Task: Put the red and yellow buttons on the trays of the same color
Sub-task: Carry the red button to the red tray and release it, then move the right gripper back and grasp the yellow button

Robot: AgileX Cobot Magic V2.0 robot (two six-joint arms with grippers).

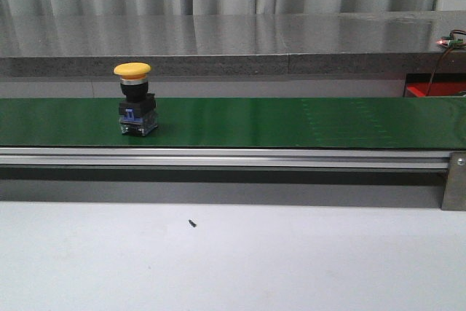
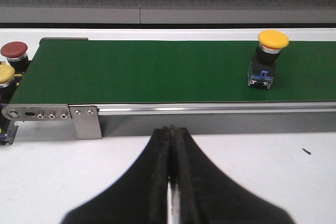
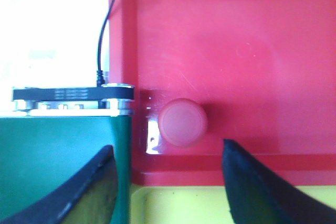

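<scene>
A yellow button [image 1: 133, 71] on a black and blue base stands upright on the green conveyor belt [image 1: 291, 121], left of centre; the left wrist view shows this yellow button [image 2: 273, 39] too. My left gripper [image 2: 172, 129] is shut and empty over the white table, short of the belt. Beyond the belt's end stand a red button [image 2: 13, 50] and a second yellow button [image 2: 4, 72]. My right gripper [image 3: 168, 153] is open above the trays. A red button [image 3: 182, 122] sits in the red tray [image 3: 252, 51]. The yellow tray [image 3: 178, 205] lies beside it.
A grey stone ledge [image 1: 233, 41] and curtains run behind the belt. The belt's aluminium rail [image 1: 218, 156] and end bracket [image 1: 455, 180] face the white table [image 1: 233, 260]. A black cable [image 3: 105, 30] runs to the belt's roller end [image 3: 73, 95]. A small black speck [image 1: 192, 223] lies on the table.
</scene>
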